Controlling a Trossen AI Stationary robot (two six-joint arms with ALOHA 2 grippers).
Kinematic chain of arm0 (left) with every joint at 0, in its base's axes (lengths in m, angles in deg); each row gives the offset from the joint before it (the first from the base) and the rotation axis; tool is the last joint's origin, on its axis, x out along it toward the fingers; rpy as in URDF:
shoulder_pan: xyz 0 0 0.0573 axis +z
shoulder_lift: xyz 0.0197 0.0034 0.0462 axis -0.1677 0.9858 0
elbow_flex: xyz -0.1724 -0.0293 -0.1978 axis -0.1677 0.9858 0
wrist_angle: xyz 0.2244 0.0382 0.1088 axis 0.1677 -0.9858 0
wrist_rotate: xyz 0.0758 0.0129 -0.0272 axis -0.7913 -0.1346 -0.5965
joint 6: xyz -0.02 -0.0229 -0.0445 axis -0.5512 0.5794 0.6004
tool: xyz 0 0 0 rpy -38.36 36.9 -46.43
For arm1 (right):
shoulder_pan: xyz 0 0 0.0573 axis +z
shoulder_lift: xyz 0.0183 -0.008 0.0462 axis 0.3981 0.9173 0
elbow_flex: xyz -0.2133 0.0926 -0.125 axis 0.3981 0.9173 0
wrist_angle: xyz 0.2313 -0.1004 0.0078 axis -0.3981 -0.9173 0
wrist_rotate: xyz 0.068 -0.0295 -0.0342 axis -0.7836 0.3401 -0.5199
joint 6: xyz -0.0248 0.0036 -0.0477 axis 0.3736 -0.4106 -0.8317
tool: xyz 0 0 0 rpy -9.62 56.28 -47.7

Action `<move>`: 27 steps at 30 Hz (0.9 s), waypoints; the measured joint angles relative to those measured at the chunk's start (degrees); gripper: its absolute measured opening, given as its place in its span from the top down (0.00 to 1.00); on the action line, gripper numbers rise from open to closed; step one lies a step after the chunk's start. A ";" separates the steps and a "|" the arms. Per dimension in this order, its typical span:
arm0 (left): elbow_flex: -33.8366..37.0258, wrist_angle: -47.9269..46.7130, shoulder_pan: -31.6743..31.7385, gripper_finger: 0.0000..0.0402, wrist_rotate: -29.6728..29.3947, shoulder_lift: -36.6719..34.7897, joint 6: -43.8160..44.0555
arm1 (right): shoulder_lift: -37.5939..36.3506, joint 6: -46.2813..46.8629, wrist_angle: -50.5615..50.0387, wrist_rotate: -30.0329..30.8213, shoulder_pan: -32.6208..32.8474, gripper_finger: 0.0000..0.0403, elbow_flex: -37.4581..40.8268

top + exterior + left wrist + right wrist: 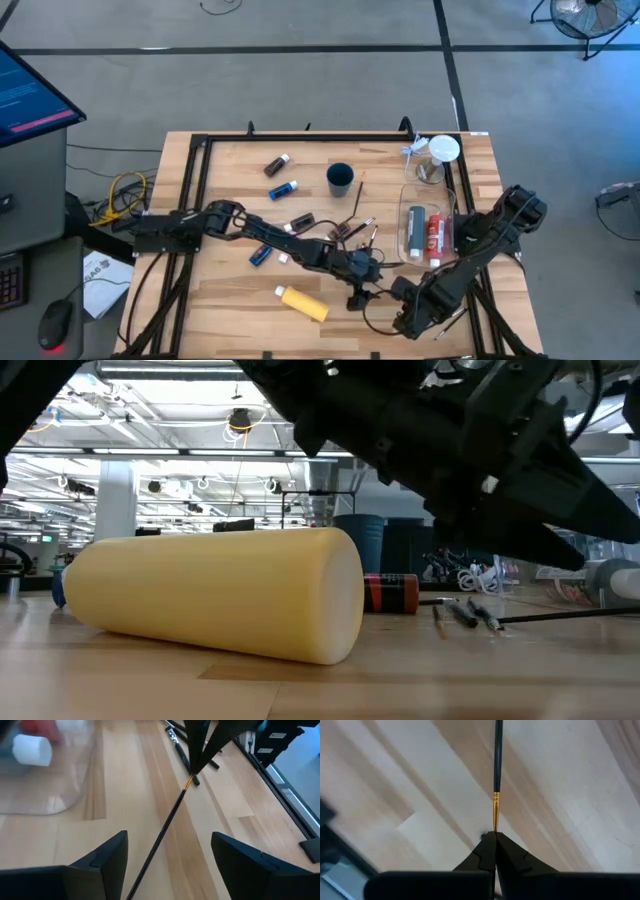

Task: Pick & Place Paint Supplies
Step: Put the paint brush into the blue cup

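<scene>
Bottle (303, 301), yellow, is lying on its side at the table's (230, 300) near edge; right of it the left gripper (169, 852) is hanging with fingers spread apart around a thin brush (165, 825), not touching it; the right gripper (495, 840) is pinching that brush's gold-banded end, fingers together.
</scene>
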 joint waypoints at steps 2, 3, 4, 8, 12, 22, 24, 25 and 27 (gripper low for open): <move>0.04 -0.60 -0.02 0.41 -0.13 0.33 -0.80 | -0.85 0.04 -0.17 0.38 -0.27 1.00 -0.03; 0.06 -0.92 -0.02 0.41 -0.14 0.48 -1.04 | -1.32 0.17 -0.41 0.87 -0.32 1.00 -0.03; 0.02 -0.70 0.02 0.42 -0.18 0.84 -1.30 | -1.82 0.34 -0.63 1.28 -0.32 1.00 -0.03; 0.05 -1.53 0.27 0.42 -0.40 1.63 -2.25 | -3.35 1.23 -1.50 2.04 -0.65 1.00 -0.03; 0.07 -1.41 0.71 0.42 -1.00 1.94 -2.30 | -4.55 1.77 -1.59 3.01 -0.78 1.00 -0.05; 0.07 -2.59 1.41 0.73 2.03 2.39 0.55 | -4.56 1.85 -1.56 3.14 -1.71 1.00 -0.03; 0.05 -3.26 1.77 0.86 4.13 2.63 2.36 | -4.56 1.60 -1.54 3.14 -1.75 1.00 -0.03; 0.02 -4.04 1.93 0.92 5.36 2.61 3.70 | -4.56 1.43 -1.56 3.19 -1.77 1.00 -0.03; 0.00 -4.73 1.99 0.97 6.55 2.59 5.89 | -4.55 1.24 -2.26 3.25 -1.98 1.00 0.02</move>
